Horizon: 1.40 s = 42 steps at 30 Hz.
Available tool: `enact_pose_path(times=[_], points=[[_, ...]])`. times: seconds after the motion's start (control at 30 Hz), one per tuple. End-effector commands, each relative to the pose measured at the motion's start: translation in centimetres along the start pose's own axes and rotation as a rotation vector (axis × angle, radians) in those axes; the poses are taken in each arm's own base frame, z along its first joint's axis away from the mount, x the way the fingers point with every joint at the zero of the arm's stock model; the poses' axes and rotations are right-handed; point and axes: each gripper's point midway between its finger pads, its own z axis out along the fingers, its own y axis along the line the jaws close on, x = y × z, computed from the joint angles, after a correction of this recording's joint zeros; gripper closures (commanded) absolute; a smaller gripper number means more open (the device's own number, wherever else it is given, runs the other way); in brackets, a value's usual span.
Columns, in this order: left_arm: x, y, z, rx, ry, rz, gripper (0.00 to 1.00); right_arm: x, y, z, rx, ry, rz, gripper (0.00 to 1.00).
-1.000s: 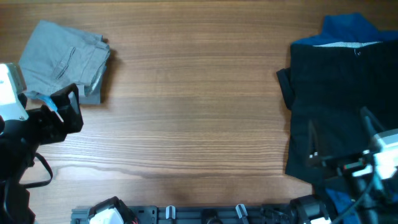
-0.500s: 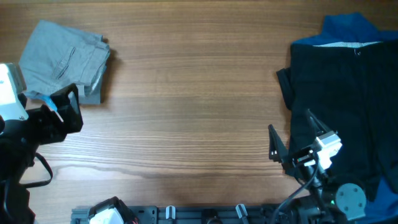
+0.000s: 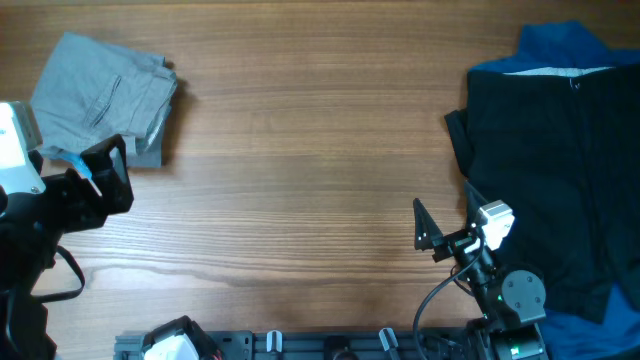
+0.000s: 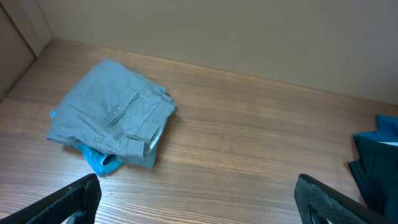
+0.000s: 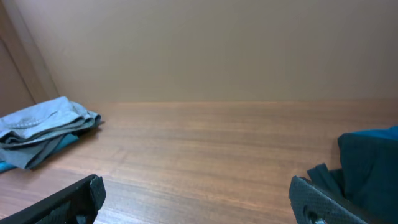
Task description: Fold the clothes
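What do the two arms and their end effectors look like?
Both are mostly black. The left end effector is blocky and black, with a white housing behind. The right end effector has thin pointed black fingers, a white block, a looping black cable and a round joint. No markings are readable.

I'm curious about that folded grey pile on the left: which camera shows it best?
The left wrist view: the grey shorts lie close and whole, pocket seam visible. Overhead shows them smaller, from above; the right wrist view sees them low and side-on, cut off at its left edge.
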Motion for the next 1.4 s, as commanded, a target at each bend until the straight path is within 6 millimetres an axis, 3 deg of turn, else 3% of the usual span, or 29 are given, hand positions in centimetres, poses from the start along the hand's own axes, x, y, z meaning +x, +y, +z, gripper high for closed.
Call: enact_pose_path(times=[0.0,0.43,0.6,0.77,0.9,1.07,1.37], points=[[0.0,-0.1,0.1,0.005,0.001,0.017,0.0,0.1,-0.3,0.0,0.014,0.004,0.017,0.01],[0.2,-0.4,0.0,0.014,0.005,0.021,0.0,0.1,-0.3,0.0,0.014,0.004,0.017,0.0],[0.0,-2.4,-1.0,0.072,-0.032,0.09,0.0,0.1,-0.3,0.0,0.014,0.004,0.017,0.0],[-0.2,-5.2,-1.6,0.19,-0.215,0.193,0.0,0.1,-0.3,0.0,0.014,0.004,0.017,0.0],[3.3,-6.2,-0.1,0.267,-0.29,0.239,0.0,0.1,-0.3,0.0,0.014,0.004,0.017,0.0],[9.2,-5.4,3.6,0.302,-0.346,0.162,0.0,0.1,-0.3,0.0,0.014,0.004,0.017,0.0],[14.5,-4.9,7.3,0.349,-0.63,0.24,0.0,0.1,-0.3,0.0,0.014,0.004,0.017,0.0]])
